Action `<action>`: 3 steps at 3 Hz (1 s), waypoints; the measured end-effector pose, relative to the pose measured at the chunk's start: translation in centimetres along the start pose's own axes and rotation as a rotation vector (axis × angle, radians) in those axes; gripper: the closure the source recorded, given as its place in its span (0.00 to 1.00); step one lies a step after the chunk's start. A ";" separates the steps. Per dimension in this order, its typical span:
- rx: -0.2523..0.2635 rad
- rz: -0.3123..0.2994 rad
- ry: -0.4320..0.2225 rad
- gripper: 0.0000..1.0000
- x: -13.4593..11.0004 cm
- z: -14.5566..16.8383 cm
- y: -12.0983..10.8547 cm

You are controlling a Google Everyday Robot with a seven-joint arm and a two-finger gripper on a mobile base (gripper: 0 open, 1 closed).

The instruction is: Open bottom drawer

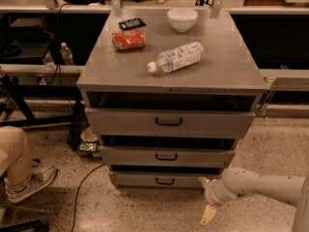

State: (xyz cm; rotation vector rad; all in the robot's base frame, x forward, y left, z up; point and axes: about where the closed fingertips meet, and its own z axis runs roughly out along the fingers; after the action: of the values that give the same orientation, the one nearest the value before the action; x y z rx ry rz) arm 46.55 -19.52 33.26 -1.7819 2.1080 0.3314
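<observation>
The bottom drawer [145, 180] is the lowest, shortest grey front of the metal cabinet [231, 76]. It has a small black bar handle [164, 181] at its centre and looks pushed in about as far as the drawers above. My gripper [206, 199] is low near the floor, just off the drawer's right end and to the right of the handle. Its two cream fingers are spread apart, the upper fingertip [203, 181] close to the drawer front, and hold nothing. The white arm [260, 183] comes in from the right.
On the cabinet top lie a plastic bottle [176, 57], a white bowl [182, 19], a red can and a dark packet [132, 23]. A person's leg and shoe [21, 170] are at left. A cable [84, 187] runs on the floor.
</observation>
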 end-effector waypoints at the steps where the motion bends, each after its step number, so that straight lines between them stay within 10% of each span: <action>1: 0.011 -0.013 0.000 0.00 0.6 1.2 -0.8; 3: 0.077 -0.048 0.009 0.00 2.9 5.2 -4.7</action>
State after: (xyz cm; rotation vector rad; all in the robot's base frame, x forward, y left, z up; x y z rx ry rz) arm 51.35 -20.83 27.57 -1.7899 2.0517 0.2262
